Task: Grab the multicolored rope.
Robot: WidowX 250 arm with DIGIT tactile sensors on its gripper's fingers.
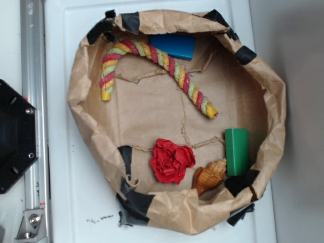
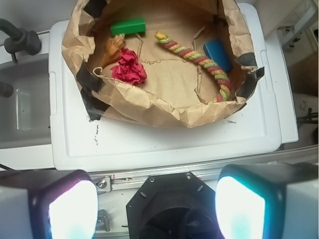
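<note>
The multicolored rope (image 1: 152, 68), twisted from red, yellow and pale green strands, arches across the back of a brown paper basin (image 1: 81, 91). In the wrist view the rope (image 2: 199, 57) runs from the middle to the right wall of the basin. My gripper (image 2: 157, 204) is open, its two pads wide apart at the bottom of the wrist view, high above the black robot base and well short of the basin. Nothing is between the fingers. The gripper does not appear in the exterior view.
Inside the basin lie a blue block (image 1: 173, 45), a green block (image 1: 236, 151), a red paper flower (image 1: 172, 160) and a brown seashell (image 1: 210, 175). The basin rests on a white board (image 1: 66, 202). A metal rail (image 1: 34, 111) and the black base (image 1: 15, 136) sit at the left.
</note>
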